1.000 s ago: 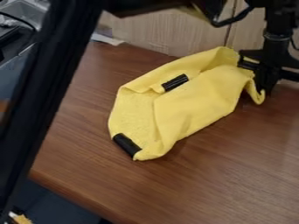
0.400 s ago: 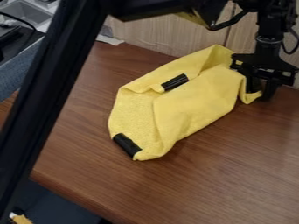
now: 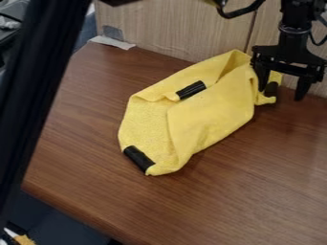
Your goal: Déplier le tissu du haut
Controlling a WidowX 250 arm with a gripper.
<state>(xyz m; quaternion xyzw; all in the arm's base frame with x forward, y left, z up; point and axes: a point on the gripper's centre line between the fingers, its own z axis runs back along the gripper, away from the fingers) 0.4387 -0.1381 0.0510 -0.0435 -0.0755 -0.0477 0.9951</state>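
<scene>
Black arm beam (image 3: 41, 91) slants down the view's nine o'clock side, its lower end in front of the bench (image 3: 89, 139). Pale paper scrap (image 3: 114, 42) towards eleven, near the wood panel (image 3: 179, 28) behind. Then the yellow cloth (image 3: 214, 110), on the bench, running from just below centre up to two o'clock; still folded over itself, a broad flap across its middle. Black strip (image 3: 138, 159) at its seven-to-eight o'clock end, another (image 3: 191, 89) at its twelve, a dark patch (image 3: 271, 89) on its two o'clock corner. Fingers (image 3: 302, 89) at two, pointing down, spread wide, gripping nothing; one overlaps that corner in view, touching or not I cannot tell, the other clear to the right.
</scene>
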